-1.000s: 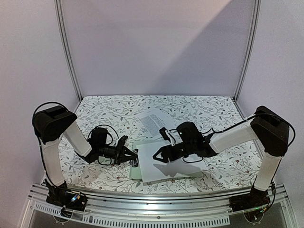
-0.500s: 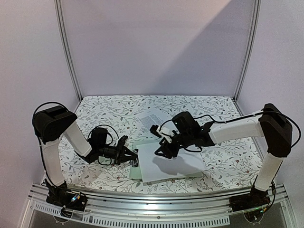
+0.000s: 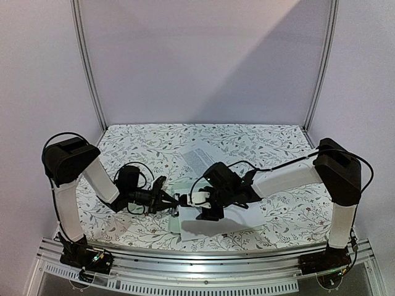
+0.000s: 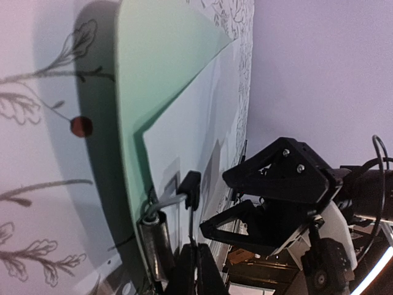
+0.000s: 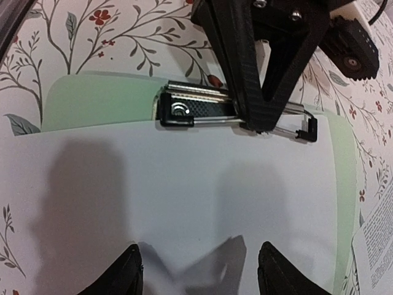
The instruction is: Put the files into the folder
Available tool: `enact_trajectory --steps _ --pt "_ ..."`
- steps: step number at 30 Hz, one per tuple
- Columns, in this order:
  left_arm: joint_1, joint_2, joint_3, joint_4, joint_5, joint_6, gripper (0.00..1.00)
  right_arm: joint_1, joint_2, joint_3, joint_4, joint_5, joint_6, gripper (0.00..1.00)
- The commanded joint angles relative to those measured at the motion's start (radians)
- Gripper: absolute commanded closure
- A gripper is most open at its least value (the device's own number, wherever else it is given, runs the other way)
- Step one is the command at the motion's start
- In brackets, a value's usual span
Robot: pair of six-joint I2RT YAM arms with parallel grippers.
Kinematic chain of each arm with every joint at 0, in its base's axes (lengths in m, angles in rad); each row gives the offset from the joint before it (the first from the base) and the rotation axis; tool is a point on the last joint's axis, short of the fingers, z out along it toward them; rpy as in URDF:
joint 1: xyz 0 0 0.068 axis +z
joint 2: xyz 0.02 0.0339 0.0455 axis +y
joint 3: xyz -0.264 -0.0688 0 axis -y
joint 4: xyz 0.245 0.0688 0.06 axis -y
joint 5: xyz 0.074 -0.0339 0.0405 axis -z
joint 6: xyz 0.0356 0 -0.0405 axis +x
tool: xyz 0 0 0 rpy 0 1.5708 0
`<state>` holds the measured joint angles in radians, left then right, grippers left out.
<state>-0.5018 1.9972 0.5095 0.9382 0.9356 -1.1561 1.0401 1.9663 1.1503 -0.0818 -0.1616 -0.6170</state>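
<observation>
Nearest the arm bases, the folder (image 5: 92, 101) lies flat on the floral table (image 3: 136, 148). A blank white sheet (image 5: 184, 184) rests on it, its edge right at the clip (image 5: 193, 110). The right gripper (image 5: 199, 273) hangs over that sheet, jaws spread wide, holding nothing. The left gripper (image 5: 250, 120) is pinched together on the clip's wire lever. Farther back, a printed sheet (image 3: 199, 154) lies just beyond the folder.
</observation>
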Motion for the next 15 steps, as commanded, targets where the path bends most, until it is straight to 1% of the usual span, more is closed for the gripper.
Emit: enact_trajectory --steps 1,5,10,15 --pt "0.001 0.042 -0.017 -0.053 0.007 -0.002 1.00 0.010 0.065 0.020 0.013 0.012 -0.045 0.36" --pt "0.002 0.041 -0.016 -0.052 0.011 -0.004 1.00 0.007 0.082 0.019 0.005 -0.021 -0.032 0.36" --pt "0.002 0.041 -0.017 -0.049 0.011 -0.004 1.00 -0.023 0.124 0.068 -0.067 -0.079 0.022 0.37" --pt "0.002 0.036 -0.019 -0.048 0.011 -0.005 1.00 -0.032 0.173 0.145 -0.150 -0.065 0.053 0.38"
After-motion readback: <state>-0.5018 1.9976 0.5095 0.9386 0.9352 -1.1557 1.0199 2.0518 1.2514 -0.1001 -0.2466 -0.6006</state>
